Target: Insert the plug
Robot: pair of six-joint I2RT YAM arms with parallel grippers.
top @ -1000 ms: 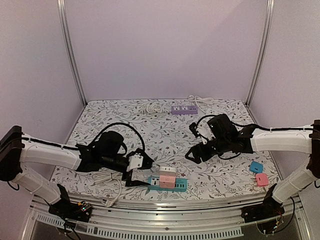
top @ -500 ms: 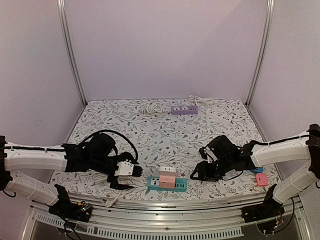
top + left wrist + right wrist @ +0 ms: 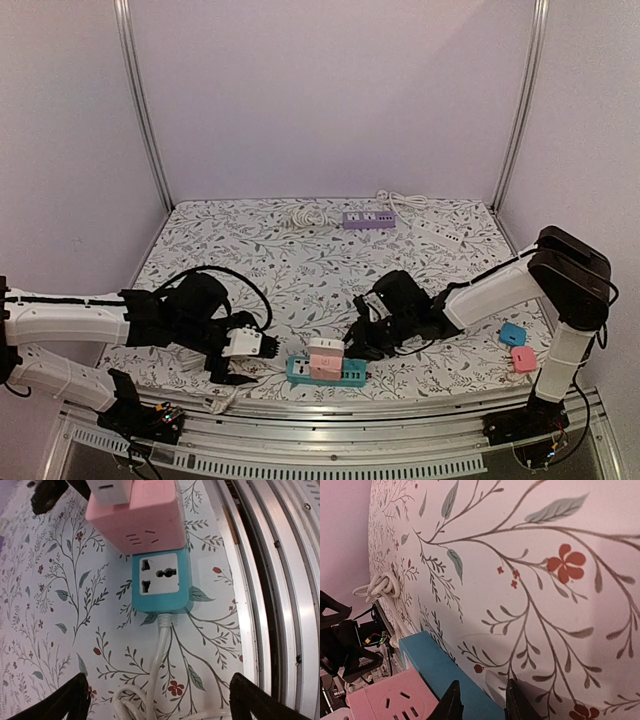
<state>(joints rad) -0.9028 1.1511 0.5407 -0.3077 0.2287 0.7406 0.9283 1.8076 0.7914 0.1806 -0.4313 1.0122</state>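
Where the left arm ends, left gripper (image 3: 268,350): jaws spread wide and empty, low over the worktop (image 3: 300,262), aimed at the strip's left end.
Cord (image 3: 155,667): white, leaving that end and coiling between the open jaws.
Teal power strip (image 3: 160,587): flat near the front edge, one free socket at its left end.
Pink plug cube (image 3: 145,520): seated on the strip, just beyond the free socket.
White cube (image 3: 326,347): touching the pink one; stacked or behind, cannot tell.
Right gripper (image 3: 482,702): jaws drawn to a narrow gap, the strip's right end between them.
Blue adapter (image 3: 513,333), pink adapter (image 3: 524,359): loose, far right.
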